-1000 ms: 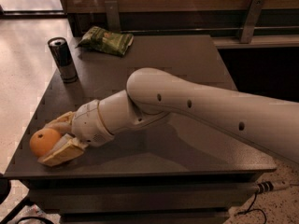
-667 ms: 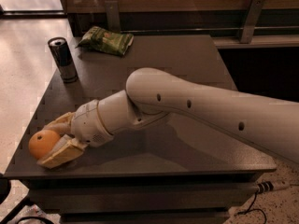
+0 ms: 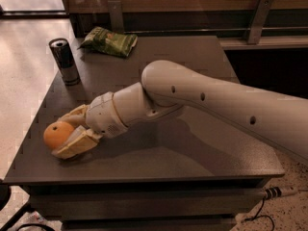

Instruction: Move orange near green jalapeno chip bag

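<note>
Pincer: your two-finger cream-padded gripper (image 3: 62, 136) sits low at the front-left of the table, one finger on each side of the fruit, clenched on it as far as you can see.
Held thing: the round, matte-skinned orange (image 3: 55, 134) is between the pads, at or just above the tabletop and close to the front-left corner.
Arm: the thick white jointed arm (image 3: 216, 100) reaches in from the right and lies low across the flat grey metal table (image 3: 192, 162).
Risk, slip: a round skin gives the pads little to bite on. If you lift fast, the fruit may squirt out, and this near the corner it would probably roll off the edge.
Risk, can: the tall dark cylindrical drink can (image 3: 64, 61) stands near the left edge, between the fruit and the goal. A low, straight sweep could tip it with the fruit or the fingertips.
Risk, bag: the wrinkled, flat foil green jalapeno chip bag (image 3: 109, 41) lies at the far side, well apart from the fruit. It looks light, so a nudge would shove it away.
Risk, release: set down carelessly, the fruit may roll away from the bag.
Orange axis: it has no long axis; its small dark stem dimple faces up and toward the camera.
Bag axis: it lies flat, its long side running roughly left to right along the far edge.
</note>
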`<action>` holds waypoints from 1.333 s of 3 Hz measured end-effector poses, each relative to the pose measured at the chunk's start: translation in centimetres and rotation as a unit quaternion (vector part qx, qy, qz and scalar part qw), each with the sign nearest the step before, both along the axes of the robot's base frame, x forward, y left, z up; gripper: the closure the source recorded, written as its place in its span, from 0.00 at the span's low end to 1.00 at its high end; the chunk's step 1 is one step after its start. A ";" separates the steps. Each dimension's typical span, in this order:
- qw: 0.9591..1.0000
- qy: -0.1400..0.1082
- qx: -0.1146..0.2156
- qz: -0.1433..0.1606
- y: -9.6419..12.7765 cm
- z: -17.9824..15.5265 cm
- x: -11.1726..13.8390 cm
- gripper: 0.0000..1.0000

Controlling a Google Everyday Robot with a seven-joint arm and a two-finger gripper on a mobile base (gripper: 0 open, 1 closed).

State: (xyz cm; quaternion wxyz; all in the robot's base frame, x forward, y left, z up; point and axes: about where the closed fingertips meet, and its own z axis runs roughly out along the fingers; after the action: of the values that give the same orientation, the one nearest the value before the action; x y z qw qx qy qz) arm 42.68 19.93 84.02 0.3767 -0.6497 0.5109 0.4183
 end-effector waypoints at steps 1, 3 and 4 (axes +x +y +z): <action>0.999 0.010 0.001 -0.035 -3.6 1.2 5.2 1.00; 0.987 0.010 -0.012 -0.162 -11.7 3.6 15.6 1.00; 0.976 -0.002 -0.022 -0.216 -15.1 4.4 20.0 1.00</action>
State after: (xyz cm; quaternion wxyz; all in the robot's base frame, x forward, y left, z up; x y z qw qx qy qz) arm 62.65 4.78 88.47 0.4447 -0.5326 0.6479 0.3143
